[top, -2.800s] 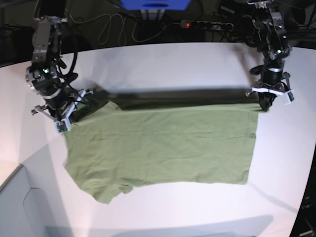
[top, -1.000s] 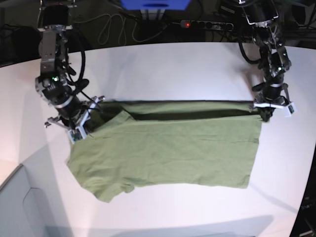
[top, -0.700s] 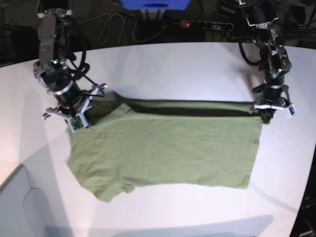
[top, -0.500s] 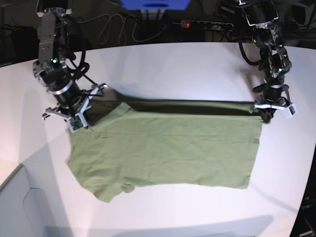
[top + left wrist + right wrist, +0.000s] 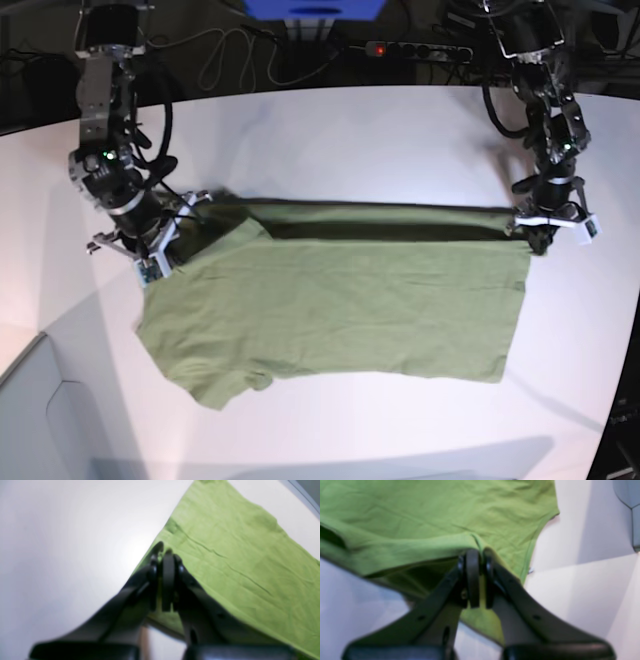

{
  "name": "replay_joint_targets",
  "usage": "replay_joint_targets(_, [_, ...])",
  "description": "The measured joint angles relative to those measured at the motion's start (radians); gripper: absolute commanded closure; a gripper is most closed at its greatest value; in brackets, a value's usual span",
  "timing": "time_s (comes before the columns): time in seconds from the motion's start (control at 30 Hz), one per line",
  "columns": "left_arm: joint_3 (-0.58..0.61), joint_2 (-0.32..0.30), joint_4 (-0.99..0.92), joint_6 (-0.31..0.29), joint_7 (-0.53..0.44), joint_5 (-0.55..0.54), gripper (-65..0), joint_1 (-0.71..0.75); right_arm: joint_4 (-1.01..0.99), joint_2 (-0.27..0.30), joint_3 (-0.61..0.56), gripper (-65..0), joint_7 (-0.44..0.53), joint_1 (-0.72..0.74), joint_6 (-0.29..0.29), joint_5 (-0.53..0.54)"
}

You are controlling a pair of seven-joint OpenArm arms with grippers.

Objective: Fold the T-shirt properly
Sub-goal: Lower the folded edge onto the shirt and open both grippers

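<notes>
The olive-green T-shirt lies spread on the white table, its far edge lifted and folded toward the front. My left gripper, at the right of the base view, is shut on the shirt's far right corner. In the left wrist view the left gripper pinches the T-shirt at its edge. My right gripper, at the left of the base view, is shut on the cloth near the sleeve. From the right wrist camera, the right gripper clamps a fold of the T-shirt.
Beyond the table's far edge lie a power strip, cables and a blue object. A grey panel sits at the front left corner. White tabletop surrounds the shirt on all sides.
My right gripper has moved a little toward the front with the cloth in it, carrying the lifted edge further over the shirt. The left gripper has hardly moved.
</notes>
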Motion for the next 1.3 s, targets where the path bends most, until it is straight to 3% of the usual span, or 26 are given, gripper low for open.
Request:
replay_joint_targets(0.07, [0.001, 0.0, -0.026, -0.001, 0.003, 0.002, 0.0, -0.009, -0.029, 0.0, 0.0, -0.1, -0.005, 0.012, 0.0, 0.004])
replay_joint_targets(0.23, [0.001, 0.0, -0.06, 0.0, 0.009, 0.004, -9.2, -0.008, -0.099, 0.0, -0.003, -0.1, -0.002, 0.063, 0.0, 0.004])
replay_joint_targets(0.53, [0.001, -0.001, -0.06, 0.008, -0.001, 0.003, -9.7, -0.042, -0.176, 0.0, -0.003, -0.7, -0.003, 0.093, 0.0, 0.003])
replay_joint_targets(0.7, [0.015, -0.007, -0.06, 0.011, 0.041, 0.004, -10.0, -0.056, -0.176, 0.001, -0.003, -15.7, -0.003, 0.093, 0.0, 0.002])
replay_joint_targets(0.87, [0.063, -0.032, -0.06, 0.007, 0.099, 0.006, -21.5, -0.083, -0.176, 0.003, -0.004, -26.2, -0.002, 0.092, 0.0, 0.003])
replay_joint_targets(1.0, [0.058, -0.034, -0.05, 0.007, 0.103, 0.007, -28.9, -0.068, -0.172, 0.003, 0.0, -26.9, -0.002, 0.087, 0.0, 0.003])
replay_joint_targets(1.3, [-0.042, -0.026, -0.007, 0.009, 0.1, 0.008, -29.4, 0.012, -0.075, 0.015, 0.004, -26.8, -0.003, 0.014, -0.001, 0.001])
